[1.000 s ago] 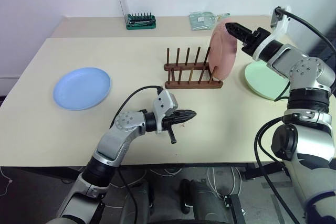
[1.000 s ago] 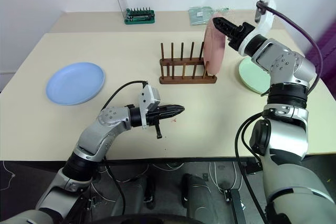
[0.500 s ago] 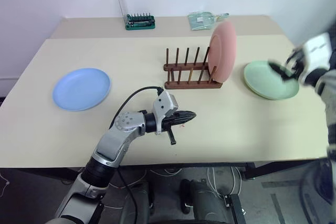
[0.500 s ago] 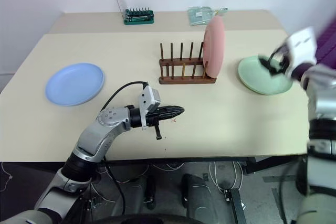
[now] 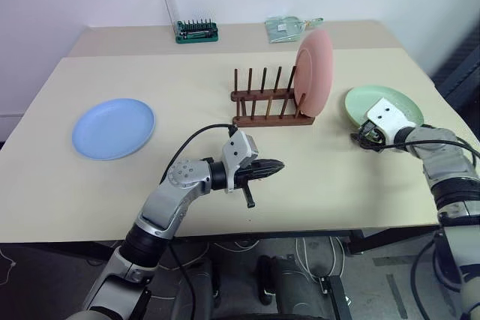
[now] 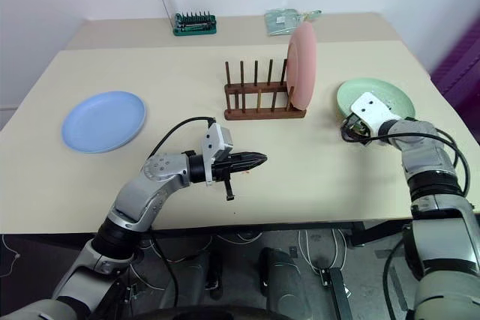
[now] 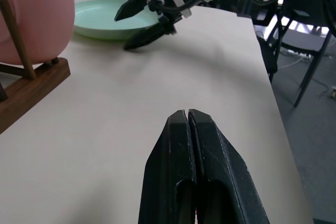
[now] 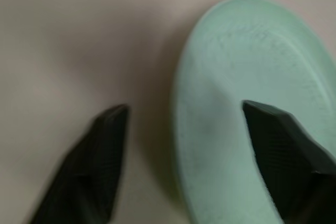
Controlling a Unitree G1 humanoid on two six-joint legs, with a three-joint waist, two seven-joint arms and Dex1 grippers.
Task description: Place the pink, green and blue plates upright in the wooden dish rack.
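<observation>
Table (image 5: 187, 73) carries everything. Blue plate (image 5: 113, 127) lies flat near the left edge. Green plate (image 5: 397, 103) lies flat near the right edge. Pink plate (image 5: 313, 73) stands upright in the wooden rack (image 5: 271, 100), at its right end, mid-table toward the back. Green tool holder (image 5: 196, 31) and a clear packet (image 5: 289, 28) sit along the back edge. My left gripper (image 5: 271, 167) hangs above the front-middle of the table, fingers clenched together on nothing. My right gripper (image 7: 140, 20) has its fingers spread, straddling the green plate's near-left rim: one finger (image 8: 283, 150) over the plate, the other (image 8: 86, 166) over bare table.
</observation>
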